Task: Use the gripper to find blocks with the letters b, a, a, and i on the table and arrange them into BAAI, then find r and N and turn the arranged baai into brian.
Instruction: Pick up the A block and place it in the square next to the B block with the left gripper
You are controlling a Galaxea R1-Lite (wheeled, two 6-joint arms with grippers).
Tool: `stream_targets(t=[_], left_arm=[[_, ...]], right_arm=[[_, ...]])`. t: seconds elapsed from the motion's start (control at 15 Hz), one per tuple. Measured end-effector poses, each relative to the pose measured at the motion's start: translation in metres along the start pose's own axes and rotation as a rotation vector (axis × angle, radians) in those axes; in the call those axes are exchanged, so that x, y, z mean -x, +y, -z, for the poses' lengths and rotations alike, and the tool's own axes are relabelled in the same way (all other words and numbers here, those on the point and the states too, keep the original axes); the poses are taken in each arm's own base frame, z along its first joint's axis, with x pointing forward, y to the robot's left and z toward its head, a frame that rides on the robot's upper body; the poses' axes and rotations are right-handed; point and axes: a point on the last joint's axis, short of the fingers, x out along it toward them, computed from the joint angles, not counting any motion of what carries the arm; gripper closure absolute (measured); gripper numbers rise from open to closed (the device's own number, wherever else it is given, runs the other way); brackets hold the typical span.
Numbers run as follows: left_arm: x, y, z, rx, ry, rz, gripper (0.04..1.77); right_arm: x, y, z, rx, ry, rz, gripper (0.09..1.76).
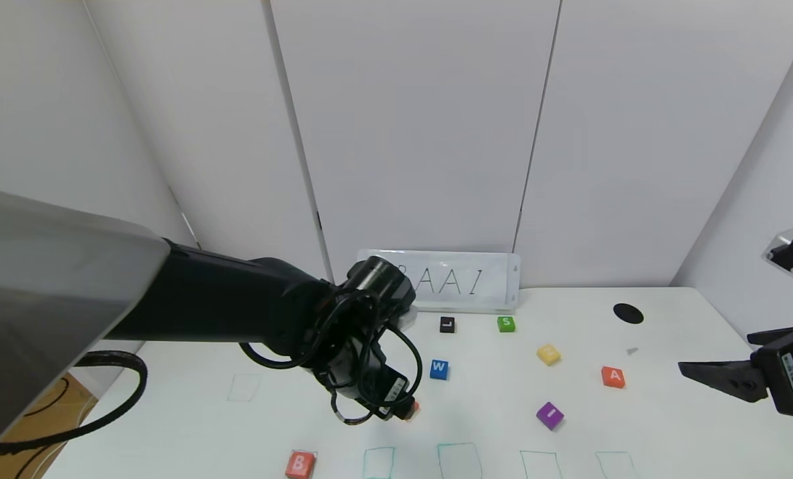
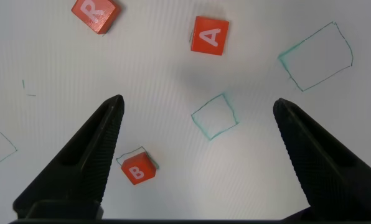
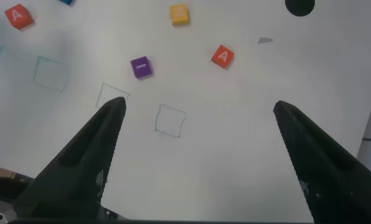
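The orange-red B block [image 1: 300,464] sits on a green rectangle at the table's [image 1: 669,432] front left; it also shows in the left wrist view [image 2: 139,169]. My left gripper [image 1: 388,399] hovers open and empty above the table [image 2: 173,74], over an empty green rectangle [image 2: 215,116]. One A block [image 2: 210,35] and the R cube [image 2: 95,12] lie beyond it. In the head view that A [image 1: 413,407] only peeks out and R is hidden. The second A [image 1: 613,376] and purple I [image 1: 549,415] lie right. My right gripper [image 1: 689,369] is open, raised at the right.
A blue W cube [image 1: 439,369], black L cube [image 1: 447,324], green S cube [image 1: 506,324] and yellow cube [image 1: 548,354] lie mid-table. A BAAI sign [image 1: 450,283] leans on the back wall. A black hole [image 1: 628,313] is far right. Empty green rectangles [image 1: 460,460] line the front edge.
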Motion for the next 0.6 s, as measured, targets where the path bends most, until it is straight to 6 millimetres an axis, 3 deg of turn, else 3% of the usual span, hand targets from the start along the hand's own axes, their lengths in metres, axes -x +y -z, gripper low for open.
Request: stream_targets(t=[0.6], left_arm=[[-0.051,-0.014,-0.005,-0.119,0.095,0.018,0.10]], right_arm=[[0.000,0.000,0.002,0.014,0.002,0.012,0.14]])
